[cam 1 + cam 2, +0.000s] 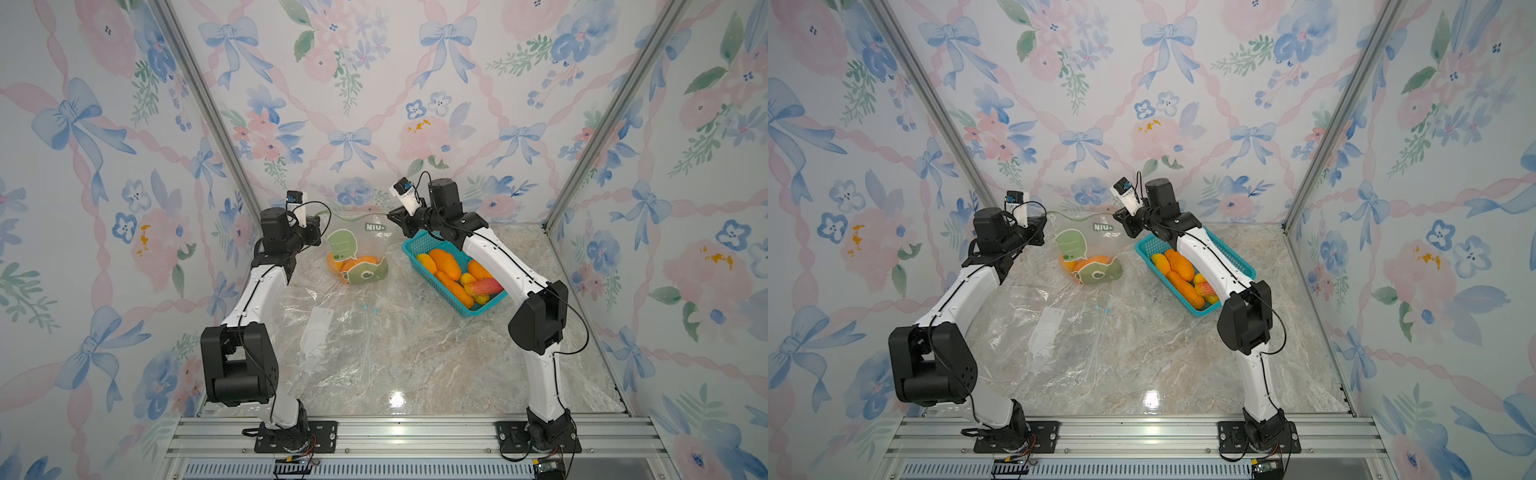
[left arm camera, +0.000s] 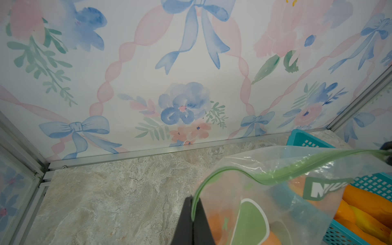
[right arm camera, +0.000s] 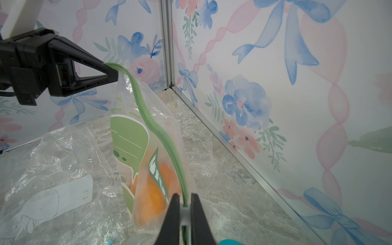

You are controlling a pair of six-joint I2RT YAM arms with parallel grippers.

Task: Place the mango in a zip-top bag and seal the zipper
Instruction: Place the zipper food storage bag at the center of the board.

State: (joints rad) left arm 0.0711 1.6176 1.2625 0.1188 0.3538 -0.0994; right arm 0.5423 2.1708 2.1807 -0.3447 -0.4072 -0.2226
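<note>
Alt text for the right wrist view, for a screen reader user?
Right gripper shut on one end of the green zipper of a zip-top bag, left gripper pinching the other end; an orange mango sits inside. A second clear bag lies on the marble table, floral walls behind.

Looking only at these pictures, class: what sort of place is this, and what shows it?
Most likely a robot data-collection booth, not a home: two arms bolted to an aluminium rail, floral-papered panels in metal framing around a marble-look tabletop, and a basket of mangoes as props.
</note>
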